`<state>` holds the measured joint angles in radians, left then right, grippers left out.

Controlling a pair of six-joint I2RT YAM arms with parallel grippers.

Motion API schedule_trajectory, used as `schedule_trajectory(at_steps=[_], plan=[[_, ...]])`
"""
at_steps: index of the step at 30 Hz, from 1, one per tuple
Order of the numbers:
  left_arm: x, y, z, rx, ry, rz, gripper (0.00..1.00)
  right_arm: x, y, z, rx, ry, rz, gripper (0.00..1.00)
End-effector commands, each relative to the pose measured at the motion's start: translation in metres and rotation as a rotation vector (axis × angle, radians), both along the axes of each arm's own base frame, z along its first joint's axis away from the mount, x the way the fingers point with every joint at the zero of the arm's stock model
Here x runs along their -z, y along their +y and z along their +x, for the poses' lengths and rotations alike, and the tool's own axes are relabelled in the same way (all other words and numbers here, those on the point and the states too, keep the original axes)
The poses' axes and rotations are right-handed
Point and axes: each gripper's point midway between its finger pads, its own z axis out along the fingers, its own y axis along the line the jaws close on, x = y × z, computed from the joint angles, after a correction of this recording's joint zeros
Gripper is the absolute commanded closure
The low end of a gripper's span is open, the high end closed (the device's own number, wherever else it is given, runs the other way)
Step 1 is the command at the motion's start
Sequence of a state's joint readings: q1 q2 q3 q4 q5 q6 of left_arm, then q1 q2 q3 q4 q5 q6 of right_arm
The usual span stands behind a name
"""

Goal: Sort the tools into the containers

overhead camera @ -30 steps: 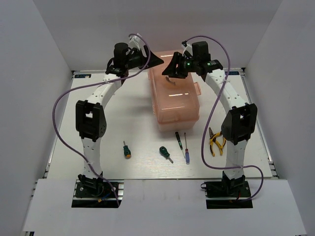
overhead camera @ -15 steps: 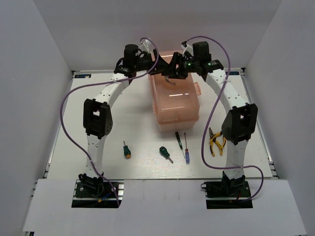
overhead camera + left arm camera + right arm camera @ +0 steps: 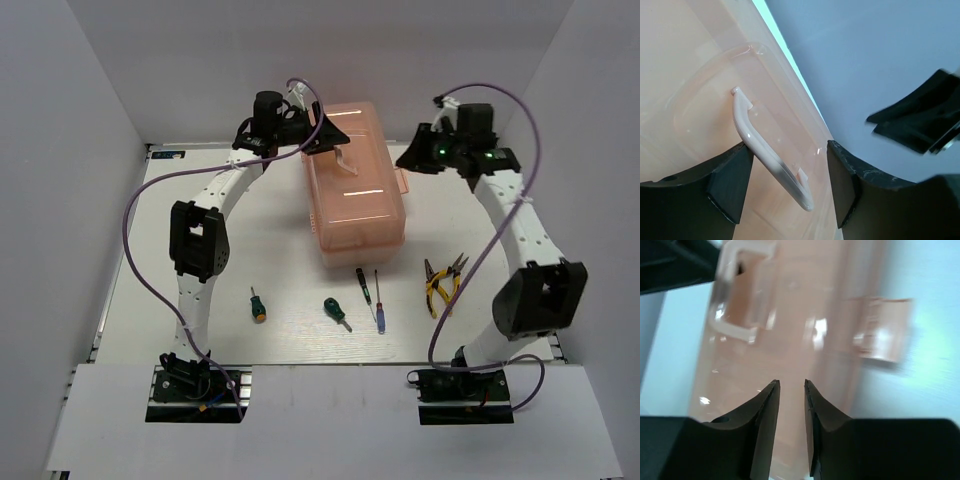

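On the table (image 3: 250, 230), salmon-pink translucent toolbox (image 3: 357, 190) (lid shut), pale curved handle (image 3: 767, 150).

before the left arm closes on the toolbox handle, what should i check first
1. Left gripper open, fingers either side of the handle: ok.
2. Right gripper beside the toolbox, not touching it, nothing between its nearly closed fingers: ok.
3. Lid open for sorting: not ok, it is closed.
4. Side latch released: cannot tell, blurred.
5. Screwdrivers and pliers on the table, apart from the toolbox: ok.
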<state>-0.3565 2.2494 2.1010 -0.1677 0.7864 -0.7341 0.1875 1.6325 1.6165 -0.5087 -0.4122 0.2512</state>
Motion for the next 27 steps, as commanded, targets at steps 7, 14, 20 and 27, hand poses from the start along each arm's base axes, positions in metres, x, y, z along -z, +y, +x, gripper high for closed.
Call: schedule_trajectory(at_steps=[7, 14, 20, 27], plan=[[0.029, -0.006, -0.026, 0.017, 0.144, 0.091, 0.33, 0.064, -0.073, 0.026, 0.115, 0.106, -0.112, 0.51], [0.033, -0.006, -0.032, 0.011, 0.166, 0.125, 0.35, 0.114, -0.066, 0.057, 0.053, 0.223, -0.025, 0.28], [0.040, -0.004, -0.034, 0.004, 0.174, 0.140, 0.35, 0.140, -0.065, 0.073, 0.013, 0.232, -0.039, 0.25], [0.038, -0.009, -0.032, 0.005, 0.173, 0.144, 0.36, 0.142, -0.058, 0.083, -0.028, 0.262, 0.151, 0.25]])
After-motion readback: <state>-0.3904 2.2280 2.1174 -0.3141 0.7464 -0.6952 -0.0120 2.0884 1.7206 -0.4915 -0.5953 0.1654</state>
